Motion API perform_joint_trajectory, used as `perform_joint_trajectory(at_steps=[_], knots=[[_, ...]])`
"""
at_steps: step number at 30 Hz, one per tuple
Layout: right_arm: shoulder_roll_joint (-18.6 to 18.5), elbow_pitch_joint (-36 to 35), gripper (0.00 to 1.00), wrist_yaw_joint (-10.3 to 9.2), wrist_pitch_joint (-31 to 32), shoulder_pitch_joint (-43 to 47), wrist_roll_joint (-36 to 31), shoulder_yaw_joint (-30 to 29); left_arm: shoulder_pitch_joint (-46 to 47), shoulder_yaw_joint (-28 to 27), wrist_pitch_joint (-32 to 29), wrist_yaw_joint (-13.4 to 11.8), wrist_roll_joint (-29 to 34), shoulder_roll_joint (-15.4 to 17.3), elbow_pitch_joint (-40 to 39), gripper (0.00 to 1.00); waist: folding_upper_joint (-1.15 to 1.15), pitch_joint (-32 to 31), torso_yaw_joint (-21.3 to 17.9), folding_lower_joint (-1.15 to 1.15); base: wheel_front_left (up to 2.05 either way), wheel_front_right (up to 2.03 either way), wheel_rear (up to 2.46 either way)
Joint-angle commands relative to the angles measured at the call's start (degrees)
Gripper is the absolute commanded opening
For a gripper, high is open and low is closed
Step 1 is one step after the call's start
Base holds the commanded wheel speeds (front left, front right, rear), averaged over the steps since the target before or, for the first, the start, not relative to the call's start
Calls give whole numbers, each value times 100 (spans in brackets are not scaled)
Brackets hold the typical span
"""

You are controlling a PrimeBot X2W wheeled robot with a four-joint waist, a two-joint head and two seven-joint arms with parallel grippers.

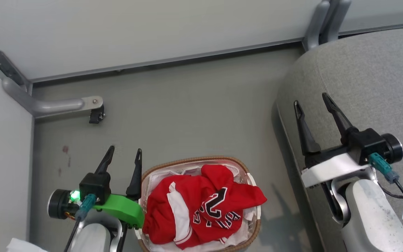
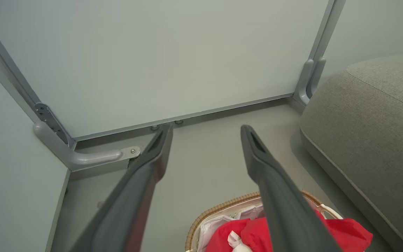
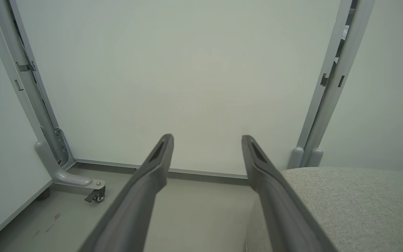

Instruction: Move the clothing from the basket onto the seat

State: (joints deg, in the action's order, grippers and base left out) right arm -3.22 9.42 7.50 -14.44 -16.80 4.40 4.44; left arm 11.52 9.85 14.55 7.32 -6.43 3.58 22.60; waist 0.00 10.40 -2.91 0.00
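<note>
One red jersey lies crumpled inside the basket, heaped over its white liner, on the grey floor; the seat stands to the basket's right, apart from it; the left gripper hangs just beside the basket's left rim, fingers spread and holding nothing; the right gripper hangs over the seat's left edge, fingers likewise parted and empty.

Basket: near rim cut off by the picture's bottom edge.
Jersey: lettering crumpled, partly unreadable.
Liner: mostly hidden beneath jersey.
Seat: right and near parts cut off.
</note>
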Motion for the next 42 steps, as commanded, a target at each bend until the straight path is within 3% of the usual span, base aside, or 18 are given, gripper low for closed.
perform_joint_trajectory(at_steps=[1,20,30,42], knots=[[-4,-89,100,-2,-54,-152,-112,19,201,50,33,16,108,70,84,100,0,647,-236,0,0,0,0],[24,-803,100,-3,-83,-1025,27,314,1759,1458,63,14,-150,586,2356,100,0,2298,-683,0,0,0,0],[24,-884,100,-3,-83,-1099,130,370,2368,2209,62,14,-429,560,3655,100,0,2738,-836,0,0,0,0],[22,-935,100,-3,-83,-1064,236,428,3102,2714,-140,-41,-127,394,4888,100,0,3067,-941,0,0,0,0]])
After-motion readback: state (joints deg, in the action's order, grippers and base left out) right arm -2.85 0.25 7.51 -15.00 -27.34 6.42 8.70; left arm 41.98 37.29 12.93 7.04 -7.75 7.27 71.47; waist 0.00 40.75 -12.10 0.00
